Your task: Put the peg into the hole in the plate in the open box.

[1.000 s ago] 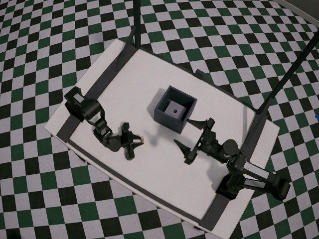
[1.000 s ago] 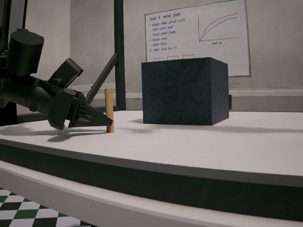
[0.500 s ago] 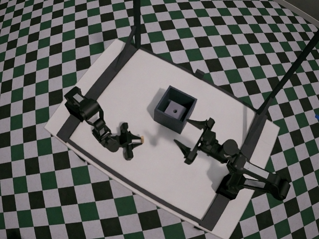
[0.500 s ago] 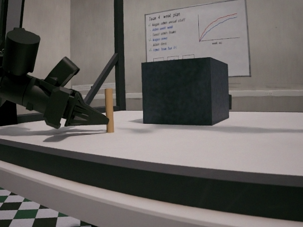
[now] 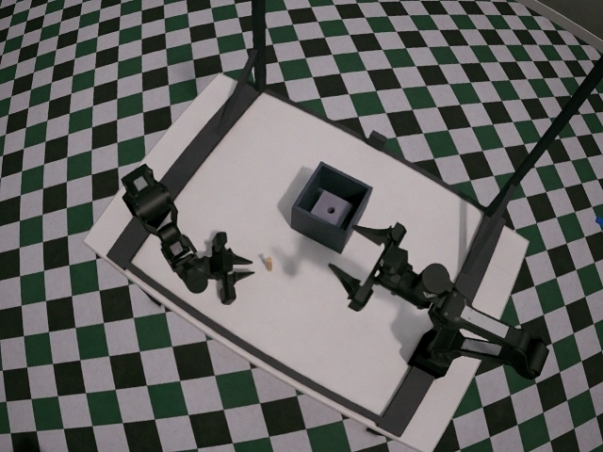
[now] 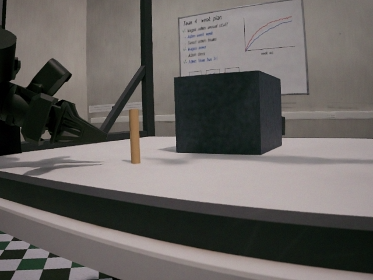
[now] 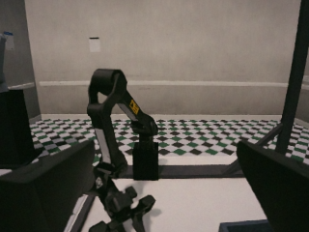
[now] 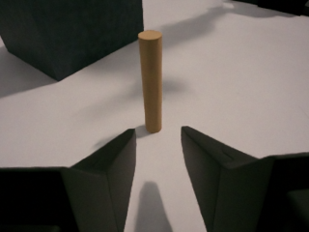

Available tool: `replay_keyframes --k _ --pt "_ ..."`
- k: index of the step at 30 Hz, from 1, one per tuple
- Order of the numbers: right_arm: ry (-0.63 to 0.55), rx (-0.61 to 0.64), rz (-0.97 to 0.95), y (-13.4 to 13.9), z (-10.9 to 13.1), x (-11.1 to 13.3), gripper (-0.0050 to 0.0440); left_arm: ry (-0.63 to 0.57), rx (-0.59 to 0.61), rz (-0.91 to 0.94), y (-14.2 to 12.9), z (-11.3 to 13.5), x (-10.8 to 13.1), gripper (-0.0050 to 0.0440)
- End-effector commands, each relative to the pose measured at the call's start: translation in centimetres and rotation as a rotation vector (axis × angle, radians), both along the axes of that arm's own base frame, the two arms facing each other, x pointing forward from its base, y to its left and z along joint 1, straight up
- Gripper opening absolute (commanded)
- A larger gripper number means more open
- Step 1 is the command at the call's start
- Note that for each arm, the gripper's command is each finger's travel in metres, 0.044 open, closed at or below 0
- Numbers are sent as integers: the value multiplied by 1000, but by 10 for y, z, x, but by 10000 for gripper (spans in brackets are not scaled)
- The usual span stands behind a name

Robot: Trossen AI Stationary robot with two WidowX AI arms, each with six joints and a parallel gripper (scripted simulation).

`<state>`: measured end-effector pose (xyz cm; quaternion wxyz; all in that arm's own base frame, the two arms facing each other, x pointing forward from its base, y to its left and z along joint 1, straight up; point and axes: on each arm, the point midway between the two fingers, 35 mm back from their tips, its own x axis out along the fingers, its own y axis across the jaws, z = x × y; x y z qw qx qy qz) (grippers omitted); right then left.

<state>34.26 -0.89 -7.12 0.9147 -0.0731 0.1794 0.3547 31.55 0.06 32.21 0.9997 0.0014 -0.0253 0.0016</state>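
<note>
The tan peg (image 5: 268, 264) (image 6: 134, 137) (image 8: 152, 82) stands upright on the white table, outside the dark open box (image 5: 311, 226) (image 6: 217, 114) (image 7: 246, 226) (image 8: 72, 39). The light plate (image 5: 320, 206) lies at the box's bottom; its hole (image 5: 332, 210) shows dark and empty. My right gripper (image 5: 252, 267) (image 8: 158, 134) is partly open and empty. Its fingertips point at the peg from a short distance, with a gap between them and the peg. My left gripper (image 5: 342, 245) (image 7: 166, 147) is wide open and empty, above the table, with one fingertip by the box's corner in the top view.
The white table (image 5: 287, 335) (image 6: 240, 184) has a dark frame rail (image 5: 272, 353) along its edge. Dark posts (image 5: 259, 43) (image 6: 147, 60) rise at its corners. The box walls stand high around the plate. The left arm reaches in from the opposite side to the right arm.
</note>
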Motion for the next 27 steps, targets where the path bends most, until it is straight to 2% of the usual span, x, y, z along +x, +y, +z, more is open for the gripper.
replay_keyframes --k 1,3,4,7,19,20,25,27 --pt "-17 -13 10 -3 8 1 126 -20 4 -7 -2 9 -1 440" --pt "-14 -11 13 -14 15 -14 126 -20 4 -7 -2 9 -1 440" --pt "-14 -14 11 -9 10 -5 126 -20 4 -7 -2 9 -1 440" --pt "-23 -17 14 -8 11 -2 126 -20 4 -7 -2 9 -1 440" --pt "-8 -11 11 -8 8 -5 126 -20 4 -7 -2 9 -1 440" --pt "-11 -9 4 -8 15 -5 126 -20 4 -7 -2 9 -1 440" --pt "-15 -8 -2 -9 22 -4 126 -20 4 -7 -2 9 -1 440" --pt "-4 -5 0 -8 15 -6 126 -20 4 -7 -2 9 -1 440"
